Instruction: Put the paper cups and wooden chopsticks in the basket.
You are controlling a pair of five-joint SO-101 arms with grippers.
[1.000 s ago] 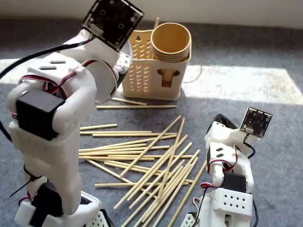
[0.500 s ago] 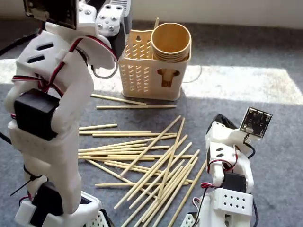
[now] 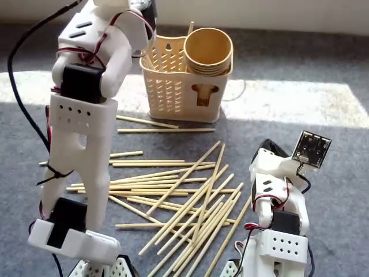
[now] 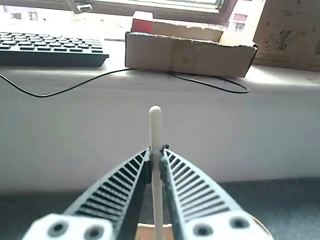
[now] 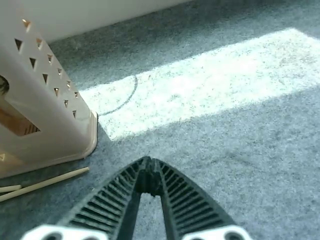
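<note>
Paper cups (image 3: 208, 51) sit stacked in the right half of the cream basket (image 3: 173, 95), and a chopstick (image 3: 190, 27) sticks up behind them. Many wooden chopsticks (image 3: 179, 193) lie scattered on the grey carpet in front of the basket. My left arm stands tall, with its gripper (image 3: 147, 10) above the basket's back left corner. The left gripper (image 4: 156, 152) is shut on one upright chopstick (image 4: 155, 120). My right arm rests folded at the front right. The right gripper (image 5: 146, 176) is shut on nothing, low over the carpet beside the basket (image 5: 45, 100).
A white wall rises just behind the basket. On the sill above it are a keyboard (image 4: 50, 47), a cardboard box (image 4: 187, 50) and a black cable (image 4: 65, 90). A sunlit strip (image 3: 294, 104) crosses the carpet right of the basket. Two loose chopsticks lie by the basket's foot.
My left arm has straightened and lifted, carrying its gripper up and over toward the basket's back left corner. The right arm and the chopsticks on the carpet have stayed put.
</note>
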